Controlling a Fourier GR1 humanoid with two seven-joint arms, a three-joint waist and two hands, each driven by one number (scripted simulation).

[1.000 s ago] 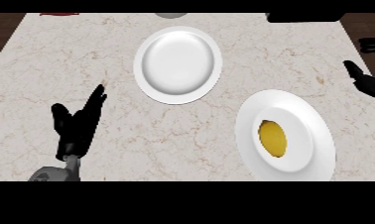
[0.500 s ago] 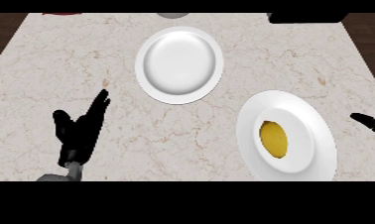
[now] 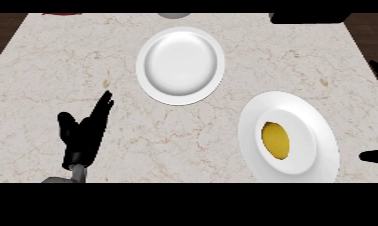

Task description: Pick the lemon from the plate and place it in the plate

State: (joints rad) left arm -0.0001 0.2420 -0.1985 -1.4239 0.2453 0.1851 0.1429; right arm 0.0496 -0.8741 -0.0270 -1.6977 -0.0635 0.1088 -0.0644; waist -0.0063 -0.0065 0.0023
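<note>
A yellow lemon [image 3: 275,140] lies on a white plate [image 3: 310,115] at the lower right of the marble counter. A second white plate [image 3: 180,65] with nothing on it sits further back, near the middle. My left hand [image 3: 83,134] rests open at the lower left, fingers up, well apart from both plates. Only two black parts of my right hand [image 3: 368,156] show at the right edge: one just right of the lemon's plate, and fingertips further back.
The marble counter [image 3: 66,60] ends at a dark edge on the left and right. A dark object [image 3: 310,17] sits at the back right, a grey round thing [image 3: 173,15] at the back middle, and a red item [image 3: 63,13] at the back left.
My right hand has moved down along the right edge, from beside the far side of the lemon's plate to its near side. The left hand has drifted slightly lower.
</note>
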